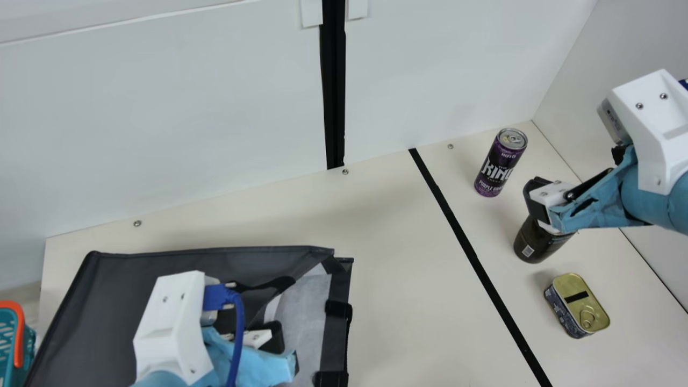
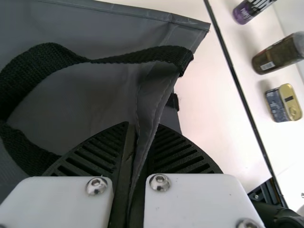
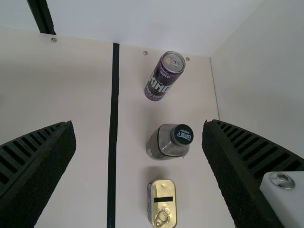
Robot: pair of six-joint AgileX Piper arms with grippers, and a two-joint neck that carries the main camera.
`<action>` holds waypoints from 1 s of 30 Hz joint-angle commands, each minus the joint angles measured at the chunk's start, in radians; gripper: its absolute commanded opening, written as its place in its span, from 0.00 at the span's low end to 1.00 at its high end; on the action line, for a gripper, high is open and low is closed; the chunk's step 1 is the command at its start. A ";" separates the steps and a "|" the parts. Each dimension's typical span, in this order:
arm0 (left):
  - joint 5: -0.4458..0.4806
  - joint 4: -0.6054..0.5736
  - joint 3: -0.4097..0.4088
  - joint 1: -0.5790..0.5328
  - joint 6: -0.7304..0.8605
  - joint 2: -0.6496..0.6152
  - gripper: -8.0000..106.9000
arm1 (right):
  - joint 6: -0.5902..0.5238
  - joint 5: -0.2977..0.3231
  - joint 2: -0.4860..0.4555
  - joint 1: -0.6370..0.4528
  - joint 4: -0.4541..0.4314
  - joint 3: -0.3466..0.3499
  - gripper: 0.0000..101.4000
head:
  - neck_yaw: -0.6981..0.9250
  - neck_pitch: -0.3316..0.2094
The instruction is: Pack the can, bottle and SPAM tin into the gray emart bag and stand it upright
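The gray bag [image 1: 129,263] lies at the left in the main view, its mouth edge toward the table's middle. My left gripper [image 1: 271,338] is at that opening; in the left wrist view my left gripper [image 2: 135,166] is shut on the folded edge of the bag [image 2: 152,104]. My right gripper [image 1: 543,201] hangs above the dark bottle [image 1: 537,244]; in the right wrist view my right gripper [image 3: 140,152] is wide open, with the upright bottle [image 3: 164,144] below between its fingers. The purple can [image 1: 500,161] stands behind the bottle, the SPAM tin [image 1: 588,303] lies in front of it.
A black tape line [image 1: 473,255] runs across the table between bag and items. White walls [image 1: 188,118] rise behind and at the right. A teal basket [image 1: 11,338] with an orange handle sits at the far left edge.
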 commanded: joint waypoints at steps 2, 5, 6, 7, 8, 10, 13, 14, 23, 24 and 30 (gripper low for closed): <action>-0.009 -0.059 0.008 0.017 0.025 -0.007 0.00 | 0.000 0.000 0.000 0.000 0.000 0.000 0.94 | -0.001 -0.023; -0.017 -0.107 0.016 0.037 0.052 -0.014 0.00 | 0.000 0.000 0.000 0.000 0.000 0.000 0.94 | -0.001 -0.023; -0.018 -0.121 0.018 0.043 0.061 -0.016 0.00 | 0.000 0.000 0.000 0.000 0.000 0.000 0.94 | -0.001 -0.023; -0.020 -0.136 0.020 0.050 0.071 -0.018 0.00 | 0.000 0.000 0.000 0.000 0.000 0.000 0.94 | -0.001 -0.023; -0.021 -0.151 0.023 0.057 0.081 -0.020 0.00 | 0.000 0.000 0.000 0.000 0.000 0.000 0.94 | -0.001 -0.023; -0.023 -0.177 0.027 0.071 0.101 -0.024 0.00 | 0.000 0.000 0.000 0.000 0.000 0.000 0.94 | -0.001 -0.023; -0.023 -0.212 0.034 0.094 0.131 -0.029 0.00 | 0.000 0.000 0.000 0.000 0.000 0.000 0.94 | -0.001 -0.023; -0.023 -0.223 0.036 0.102 0.142 -0.030 0.00 | 0.000 0.000 0.000 0.000 0.000 0.000 0.94 | -0.001 -0.023; -0.012 -0.285 0.040 0.173 0.223 -0.028 0.00 | 0.000 0.000 0.000 0.000 0.000 0.000 0.94 | -0.001 -0.023; -0.010 -0.288 0.039 0.180 0.231 -0.027 0.00 | 0.000 0.000 0.000 0.000 0.000 0.000 0.94 | -0.001 -0.023; 0.003 -0.304 0.026 0.224 0.277 -0.016 0.00 | 0.000 0.000 0.000 0.000 0.000 0.000 0.94 | -0.001 -0.023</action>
